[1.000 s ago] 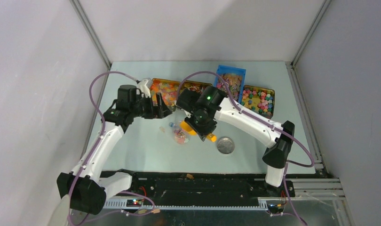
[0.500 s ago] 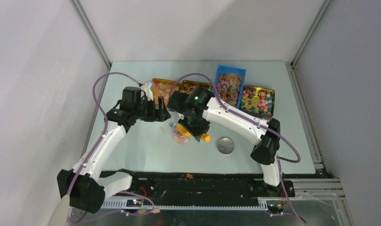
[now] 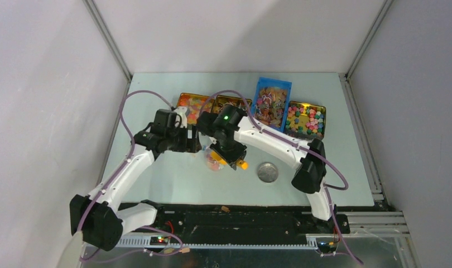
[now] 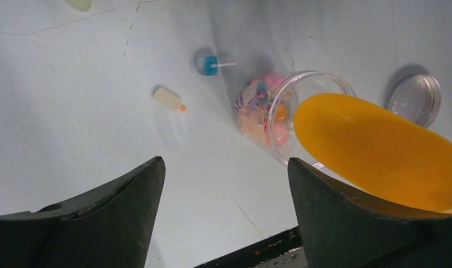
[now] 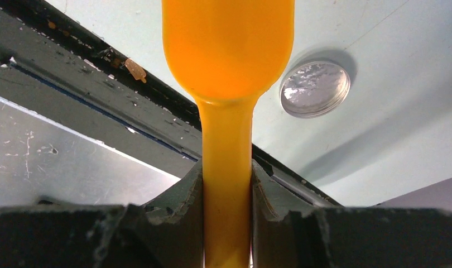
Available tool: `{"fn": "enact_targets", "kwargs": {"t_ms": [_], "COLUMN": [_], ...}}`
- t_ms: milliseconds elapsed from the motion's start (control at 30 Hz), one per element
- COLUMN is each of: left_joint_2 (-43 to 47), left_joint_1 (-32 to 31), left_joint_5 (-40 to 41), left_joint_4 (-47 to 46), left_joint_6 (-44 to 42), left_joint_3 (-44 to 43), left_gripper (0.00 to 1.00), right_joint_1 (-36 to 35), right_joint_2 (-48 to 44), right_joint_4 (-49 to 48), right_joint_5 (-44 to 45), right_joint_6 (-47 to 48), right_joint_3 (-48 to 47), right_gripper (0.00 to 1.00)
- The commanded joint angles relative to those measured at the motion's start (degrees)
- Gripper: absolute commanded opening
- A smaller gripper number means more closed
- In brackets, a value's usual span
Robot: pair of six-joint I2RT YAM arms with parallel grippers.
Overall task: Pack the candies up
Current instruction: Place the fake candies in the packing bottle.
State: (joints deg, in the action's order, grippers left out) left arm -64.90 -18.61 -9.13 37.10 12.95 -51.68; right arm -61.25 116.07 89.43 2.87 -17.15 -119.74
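- While the right fingers clamp the handle of the one orange scoop, the left fingers stand wide apart with nothing between them.
- Four containers of candies line the far side of the tabletop: three metal tins and one blue tray.
- One clear jar sits mid-tabletop with mixed candies inside; the scoop bowl covers part of its mouth in the left wrist view.
- Three loose pieces lie on the tabletop near the jar: one blue lollipop, one cream wrapped piece, and one pale green piece cut off by the frame edge.
- One round silver lid lies flat near the jar, apart from it.
- One stray piece sits on the black rail at the near edge.
- Both arms crowd over the jar from above, covering parts of the two left tins.
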Motion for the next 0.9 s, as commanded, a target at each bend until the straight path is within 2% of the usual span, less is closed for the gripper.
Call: {"fn": "enact_targets", "kwargs": {"t_ms": [0,500,867], "left_joint_2": [0.22,4.11,12.77], "left_joint_1": [-1.77,-2.48,-2.27], "left_joint_5": [3.34,1.96,-5.58], "left_joint_4": [0.15,-1.99,-10.87], "left_joint_6": [-1.43,0.88,10.52], "left_joint_3": [-0.56,1.32,2.66], "left_gripper": [0.88,0.89,0.89], "right_joint_1": [-0.46,-0.63,-0.48], "right_joint_2": [1.87,0.70,-11.04], "right_joint_4": [2.51,2.12,-9.29], "right_joint_5": [0.88,2.04,4.01], "right_joint_6": [0.27,0.65,-1.55], "right_joint_3": [-2.27,-4.75,4.39], "right_gripper": [0.00,0.00,0.00]}}
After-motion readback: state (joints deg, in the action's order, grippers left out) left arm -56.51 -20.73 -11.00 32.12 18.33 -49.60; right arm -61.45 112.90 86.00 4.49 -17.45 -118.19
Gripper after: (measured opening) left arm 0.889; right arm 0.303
